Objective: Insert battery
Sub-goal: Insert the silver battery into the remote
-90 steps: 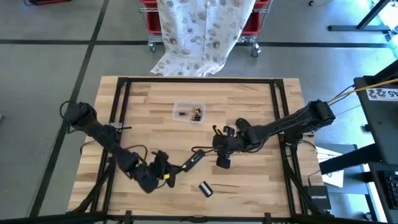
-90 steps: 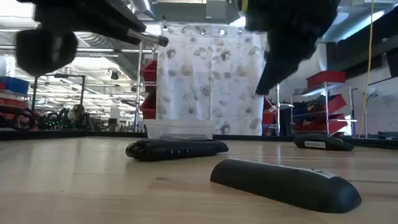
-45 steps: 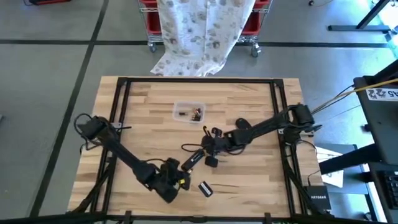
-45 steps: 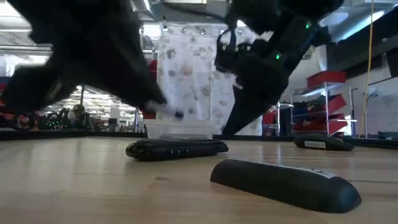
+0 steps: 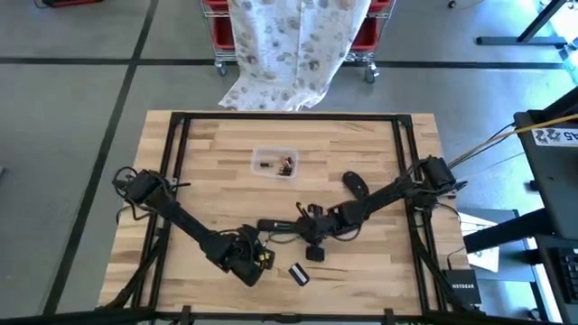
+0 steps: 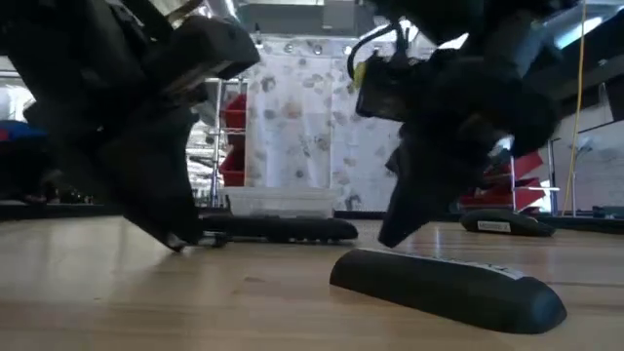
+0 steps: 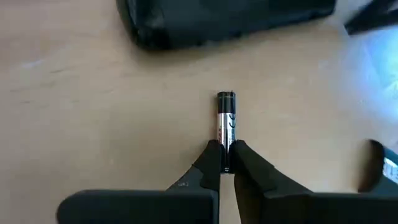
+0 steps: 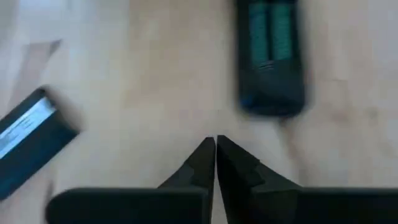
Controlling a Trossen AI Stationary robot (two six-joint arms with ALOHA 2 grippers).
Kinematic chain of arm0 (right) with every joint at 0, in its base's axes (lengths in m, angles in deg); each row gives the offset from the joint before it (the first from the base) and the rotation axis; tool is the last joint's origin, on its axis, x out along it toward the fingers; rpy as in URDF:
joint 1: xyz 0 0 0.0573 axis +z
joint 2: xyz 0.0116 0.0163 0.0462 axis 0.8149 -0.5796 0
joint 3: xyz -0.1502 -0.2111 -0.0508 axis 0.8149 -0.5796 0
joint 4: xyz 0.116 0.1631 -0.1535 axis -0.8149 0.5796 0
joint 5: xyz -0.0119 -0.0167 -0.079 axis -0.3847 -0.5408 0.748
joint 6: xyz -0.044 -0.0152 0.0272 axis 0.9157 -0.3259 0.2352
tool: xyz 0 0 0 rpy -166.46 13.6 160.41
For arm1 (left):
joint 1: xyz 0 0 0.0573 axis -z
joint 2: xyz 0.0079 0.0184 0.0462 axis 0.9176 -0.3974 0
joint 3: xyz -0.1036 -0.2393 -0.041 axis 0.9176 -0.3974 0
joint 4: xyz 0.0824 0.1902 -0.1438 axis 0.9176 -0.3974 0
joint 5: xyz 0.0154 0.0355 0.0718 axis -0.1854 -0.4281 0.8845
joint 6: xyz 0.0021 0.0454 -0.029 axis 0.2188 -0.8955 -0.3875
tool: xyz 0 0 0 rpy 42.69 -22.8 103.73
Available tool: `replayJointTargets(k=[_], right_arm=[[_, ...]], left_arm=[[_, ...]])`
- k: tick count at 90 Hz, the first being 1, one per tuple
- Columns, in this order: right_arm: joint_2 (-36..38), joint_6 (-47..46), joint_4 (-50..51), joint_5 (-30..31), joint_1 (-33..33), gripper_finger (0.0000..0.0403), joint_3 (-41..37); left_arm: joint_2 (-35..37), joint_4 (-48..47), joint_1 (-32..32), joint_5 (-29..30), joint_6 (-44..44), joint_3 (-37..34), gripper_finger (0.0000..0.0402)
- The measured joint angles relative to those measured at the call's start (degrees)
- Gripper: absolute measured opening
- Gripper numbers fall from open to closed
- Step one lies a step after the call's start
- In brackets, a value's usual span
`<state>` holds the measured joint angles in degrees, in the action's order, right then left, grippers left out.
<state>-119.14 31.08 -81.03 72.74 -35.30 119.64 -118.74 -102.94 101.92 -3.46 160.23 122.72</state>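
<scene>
— Left wrist view first: what is your left hand point(image 7: 225, 163) doing?

— Your left hand is clamped on one end of the battery point(image 7: 225, 124); the rest of the cell sticks straight out past the fingertips, low over the counter point(image 7: 93, 112). Just beyond the battery's free end lies the remote point(image 7: 224, 18), dark and set crosswise to the cell, not touching it.

— And your right hand point(image 8: 216, 155)?

— Its fingers are pressed together with nothing between them. Ahead of its tips, the right wrist view shows the remote's open bay point(image 8: 272, 37) with greenish slots. Off to one side of that hand lies a dark flat cover piece point(image 8: 31, 143).

— How do you see the two hands from above?

— Your left hand point(image 5: 257, 262) sits near the counter's front edge; your right hand point(image 5: 312, 236) is close beside it, with the remote point(image 5: 275, 225) between and just behind them.

— Anything else?

— A clear tray point(image 5: 274, 162) sits well beyond both hands.
</scene>
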Motion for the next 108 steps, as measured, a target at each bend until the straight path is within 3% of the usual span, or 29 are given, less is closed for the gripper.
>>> replayJointTargets(k=[13,30,44,55,82,108], right_arm=[[0.37,-0.5,1.47,0.96,0.99,0.0,0.0],[3.36,-0.1,5.5,1.03,0.96,0.0,0.0],[8.48,1.55,10.57,4.0,0.97,0.0,0.0],[11.92,0.84,13.67,7.01,0.97,0.0,0.0],[13.19,-13.76,11.85,5.4,1.0,0.0,0.0],[12.94,-26.11,10.47,7.65,0.95,0.0,0.0]], left_arm=[[2.25,0.3,1.36,-1.67,-3.64,0.99,0.0001],[5.31,-3.75,0.67,-7.1,-16.51,6.34,0.0001],[5.68,-14.45,-5.25,-16.0,-33.34,11.89,0.0001],[5.7,-18.61,-11.31,-18.63,-48.98,13.7,0.0001],[5.68,-19.13,-23.9,-28.01,-84.2,13.81,0.0001],[4.42,-18.77,-27.67,-32.87,-101.16,13.8,0.0001]])
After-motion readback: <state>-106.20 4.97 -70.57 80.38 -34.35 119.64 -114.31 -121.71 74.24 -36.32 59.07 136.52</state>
